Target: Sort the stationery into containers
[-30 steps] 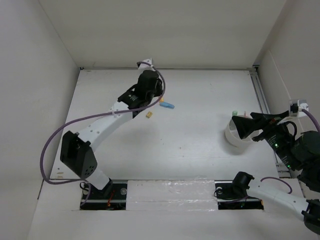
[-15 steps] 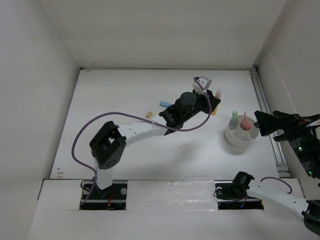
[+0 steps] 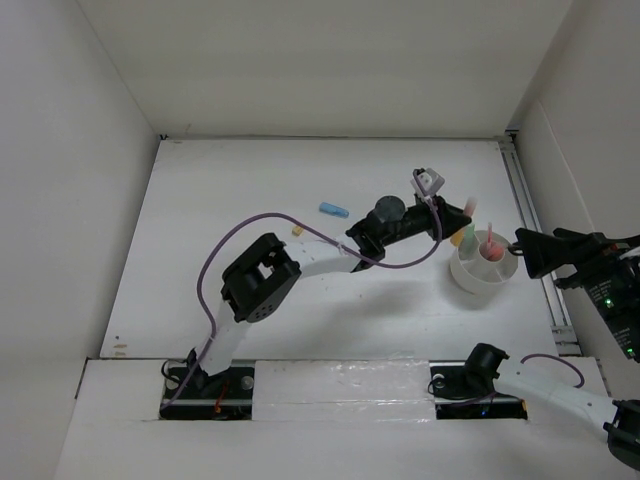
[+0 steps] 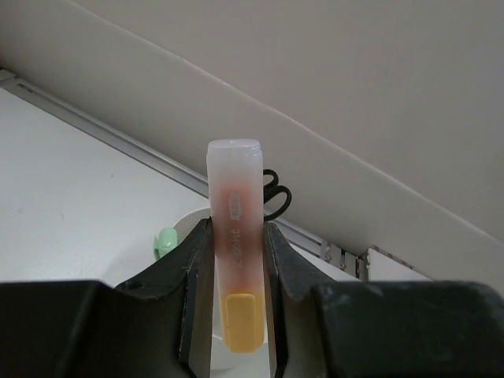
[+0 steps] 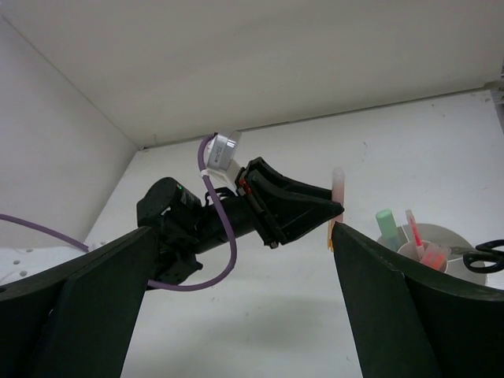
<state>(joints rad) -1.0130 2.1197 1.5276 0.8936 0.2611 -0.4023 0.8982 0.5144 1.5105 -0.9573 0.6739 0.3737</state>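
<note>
My left gripper [image 3: 461, 224] is shut on a stubby yellow-orange marker [image 4: 235, 228] and holds it upright in the air, just left of the white divided cup [image 3: 472, 279]. In the right wrist view the marker [image 5: 338, 187] stands beside the cup [image 5: 450, 231]. The cup holds a mint-green marker [image 5: 386, 224], pink pens [image 5: 415, 231] and black-handled scissors [image 5: 482, 256]. My right gripper [image 3: 524, 251] is open and empty, close to the cup's right side. A light-blue marker [image 3: 334, 210] and a tiny yellow piece [image 3: 296, 230] lie on the table at centre left.
A metal rail [image 3: 524, 200] runs along the table's right edge, next to the white side wall. White walls close in the back and the left. The left arm's purple cable [image 3: 300, 228] loops above the table.
My left arm has swung right from the light-blue marker's area to the cup, carrying the yellow-orange marker. My right gripper has backed off the cup to its right side.
</note>
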